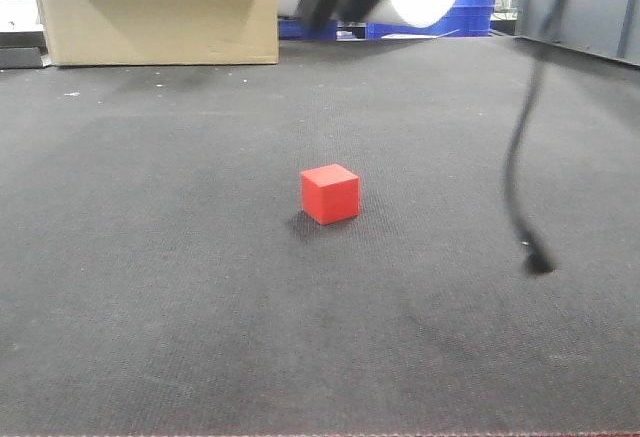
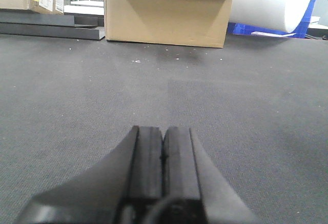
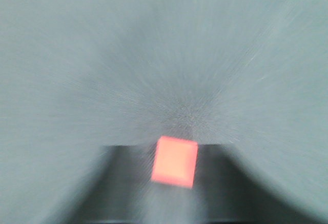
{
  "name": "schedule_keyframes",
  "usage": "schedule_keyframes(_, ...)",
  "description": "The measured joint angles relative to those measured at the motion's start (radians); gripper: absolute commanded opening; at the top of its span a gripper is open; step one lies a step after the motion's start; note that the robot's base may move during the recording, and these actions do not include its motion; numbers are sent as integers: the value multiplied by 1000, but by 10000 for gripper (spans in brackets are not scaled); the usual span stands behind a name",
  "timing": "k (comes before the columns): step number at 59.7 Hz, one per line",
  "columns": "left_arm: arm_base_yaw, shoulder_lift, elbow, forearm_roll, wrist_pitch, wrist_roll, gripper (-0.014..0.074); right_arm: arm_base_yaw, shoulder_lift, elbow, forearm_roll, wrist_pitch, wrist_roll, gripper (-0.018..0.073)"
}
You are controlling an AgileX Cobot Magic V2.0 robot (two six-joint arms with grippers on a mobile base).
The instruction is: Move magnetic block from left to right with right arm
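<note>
The small red-orange matte cube (image 1: 329,194) sits free on the dark bench (image 1: 150,287). Right jaws blur above it, width unclear; left jaws (image 2: 163,149) rest pressed together, idle, away from the cube.

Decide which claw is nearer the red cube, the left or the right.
Right. The red cube shows low in the right wrist view, just ahead of the blurred right claw. The left claw is held shut above the mat, with no cube in its view.

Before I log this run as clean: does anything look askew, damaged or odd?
Nothing damaged. The magnetic block sits flat on the mat. A black cable dangles at the right, and the right wrist view is motion-blurred.
</note>
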Motion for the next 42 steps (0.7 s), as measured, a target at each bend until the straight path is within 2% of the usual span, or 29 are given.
schedule_keyframes(23,0,0,0,0,0,0,-116,0,-625,615,31,-289,0,111)
schedule_keyframes(32,0,0,0,0,0,0,-116,0,-893,818,36,-391,0,111)
schedule_keyframes(42,0,0,0,0,0,0,-116,0,-1181,964,36,-444,0,111)
